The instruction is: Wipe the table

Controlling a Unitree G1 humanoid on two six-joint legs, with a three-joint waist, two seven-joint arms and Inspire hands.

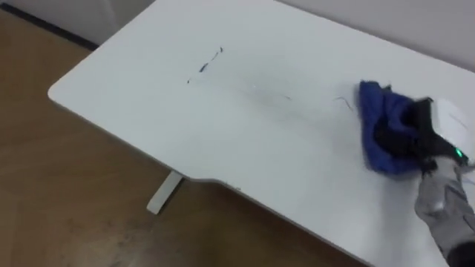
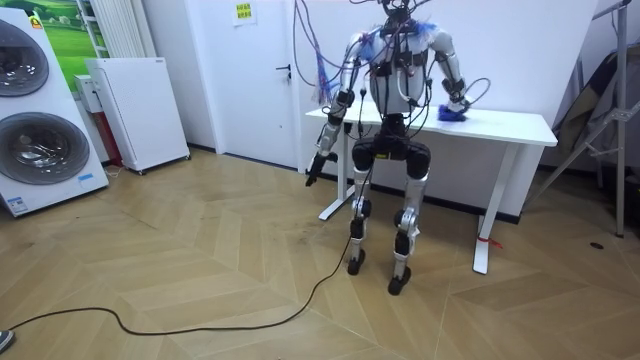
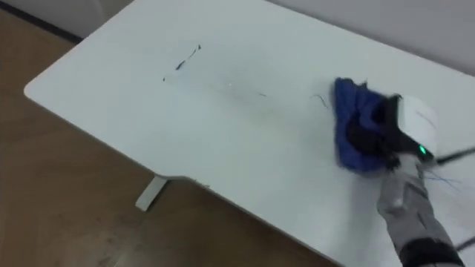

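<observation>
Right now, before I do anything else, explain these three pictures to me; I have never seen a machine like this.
This is a humanoid robot on two legs, with two arms and fingered hands. The room view, from a camera standing off in the room, shows it from behind, standing at a white table. The two eye views come from its head, looking down at the tabletop. There lie a bunched blue cloth and, farther to the robot's left, a few dark marks. Its right hand rests on the cloth; whether it grips it, I cannot tell. Its left hand hangs by its side.
</observation>
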